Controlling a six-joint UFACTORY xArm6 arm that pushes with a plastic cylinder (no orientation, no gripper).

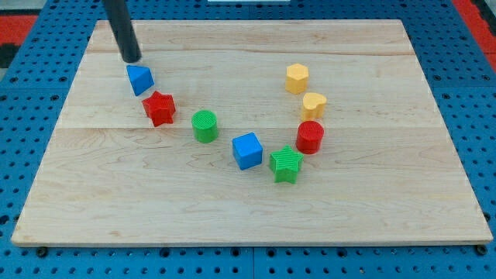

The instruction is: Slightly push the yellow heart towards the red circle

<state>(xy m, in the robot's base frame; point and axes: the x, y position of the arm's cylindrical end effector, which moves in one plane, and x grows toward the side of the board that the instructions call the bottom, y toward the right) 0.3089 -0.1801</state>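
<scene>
The yellow heart (314,104) lies on the wooden board right of centre. The red circle (310,136) sits just below it, nearly touching. A yellow hexagon (297,78) lies just above the heart. My tip (132,59) is at the board's upper left, just above the blue triangle (140,79), far to the left of the yellow heart.
A red star (160,108) lies below the blue triangle. A green circle (204,125), a blue cube (247,150) and a green star (286,163) curve toward the red circle. The wooden board (387,201) rests on a blue pegboard.
</scene>
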